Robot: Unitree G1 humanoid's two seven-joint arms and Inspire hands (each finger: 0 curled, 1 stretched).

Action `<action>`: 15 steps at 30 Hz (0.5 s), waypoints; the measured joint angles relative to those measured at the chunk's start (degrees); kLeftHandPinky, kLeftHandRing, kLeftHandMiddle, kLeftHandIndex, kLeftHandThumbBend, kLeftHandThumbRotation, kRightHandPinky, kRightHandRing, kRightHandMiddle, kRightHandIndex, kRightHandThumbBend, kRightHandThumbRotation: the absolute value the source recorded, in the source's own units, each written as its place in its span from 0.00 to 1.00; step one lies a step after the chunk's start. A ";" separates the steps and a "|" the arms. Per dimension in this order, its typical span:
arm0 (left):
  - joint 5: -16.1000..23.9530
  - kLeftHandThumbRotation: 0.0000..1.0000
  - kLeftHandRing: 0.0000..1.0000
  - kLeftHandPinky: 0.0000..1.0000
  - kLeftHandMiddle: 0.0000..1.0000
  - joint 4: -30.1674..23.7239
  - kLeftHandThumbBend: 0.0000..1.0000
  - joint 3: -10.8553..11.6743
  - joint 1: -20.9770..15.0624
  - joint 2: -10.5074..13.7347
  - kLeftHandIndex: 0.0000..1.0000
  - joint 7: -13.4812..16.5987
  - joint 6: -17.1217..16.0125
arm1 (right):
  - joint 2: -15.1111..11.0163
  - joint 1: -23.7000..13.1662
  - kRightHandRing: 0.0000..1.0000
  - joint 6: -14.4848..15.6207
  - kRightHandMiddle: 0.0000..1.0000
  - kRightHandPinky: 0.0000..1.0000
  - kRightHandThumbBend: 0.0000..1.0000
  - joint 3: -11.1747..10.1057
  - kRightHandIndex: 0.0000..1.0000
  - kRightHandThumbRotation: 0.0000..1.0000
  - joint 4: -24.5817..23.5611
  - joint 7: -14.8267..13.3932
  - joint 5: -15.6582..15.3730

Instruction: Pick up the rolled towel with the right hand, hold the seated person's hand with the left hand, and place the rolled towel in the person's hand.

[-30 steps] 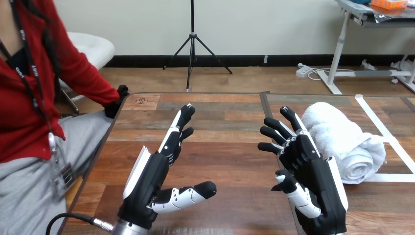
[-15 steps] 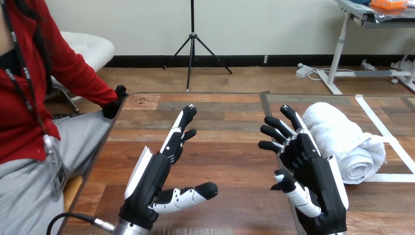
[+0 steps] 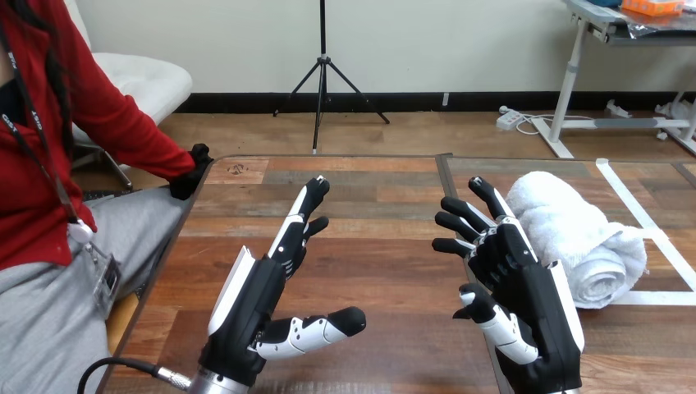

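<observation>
Right hand (image 3: 521,304) and left hand (image 3: 254,300) are sitting over the table (image 3: 377,246), fingers spread wide and holding nothing; probably a ready pose before the grab. Right hand is parking just beside the towel (image 3: 574,238), which is lying at the table's right: white, fluffy, loosely rolled, spiral end facing the robot. The person's hand (image 3: 190,172) is resting at the left edge, well apart from the left hand.

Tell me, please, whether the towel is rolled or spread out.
Rolled: the towel lies as a thick cylinder on the table, its spiral end showing.
</observation>
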 measured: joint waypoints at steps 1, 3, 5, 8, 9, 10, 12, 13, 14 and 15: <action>-0.05 0.62 1.00 0.93 1.00 -0.01 1.00 -0.01 0.02 0.00 1.00 -0.04 0.00 | -0.01 0.00 0.82 0.00 0.85 0.73 1.00 0.00 0.94 0.65 0.00 0.00 0.00; -0.07 0.62 1.00 0.93 1.00 -0.04 1.00 0.00 0.05 0.00 1.00 -0.07 0.00 | -0.02 0.00 0.83 0.00 0.85 0.73 1.00 0.00 0.94 0.65 0.00 0.03 0.01; 0.02 0.62 1.00 0.93 1.00 -0.06 1.00 0.01 0.09 0.01 1.00 0.01 0.00 | -0.01 0.00 0.83 0.00 0.85 0.73 1.00 0.01 0.94 0.65 0.00 0.09 0.04; 0.00 0.62 1.00 0.94 1.00 -0.09 1.00 0.00 0.18 0.00 1.00 0.00 0.00 | -0.01 0.00 0.83 0.00 0.85 0.73 1.00 0.01 0.94 0.64 0.00 0.26 0.16; -0.01 0.62 1.00 0.94 1.00 -0.10 1.00 0.00 0.22 0.00 1.00 0.00 0.00 | -0.01 0.00 0.83 0.01 0.85 0.73 1.00 0.02 0.94 0.64 0.00 0.29 0.19; 0.00 0.62 1.00 0.94 1.00 -0.10 1.00 0.00 0.24 0.00 1.00 0.00 0.00 | -0.01 0.00 0.83 0.02 0.85 0.73 1.00 0.02 0.94 0.64 0.00 0.30 0.21; 0.00 0.62 1.00 0.94 1.00 -0.10 1.00 0.00 0.30 0.00 1.00 0.00 0.00 | -0.01 0.00 0.83 0.10 0.85 0.73 1.00 0.02 0.93 0.64 -0.02 0.27 0.18; 0.00 0.62 1.00 0.94 1.00 -0.10 1.00 0.01 0.32 0.00 1.00 0.00 0.00 | -0.01 0.00 0.82 0.15 0.85 0.73 1.00 0.01 0.93 0.64 -0.02 0.22 0.12; 0.00 0.63 1.00 0.93 1.00 -0.10 1.00 0.01 0.34 0.00 1.00 0.00 0.00 | -0.01 0.00 0.82 0.21 0.85 0.73 1.00 0.01 0.93 0.64 -0.02 0.14 0.02; 0.01 0.63 1.00 0.93 1.00 -0.10 1.00 0.01 0.35 0.00 1.00 0.01 0.00 | -0.01 0.00 0.82 0.27 0.85 0.73 1.00 0.01 0.93 0.64 -0.03 0.07 -0.03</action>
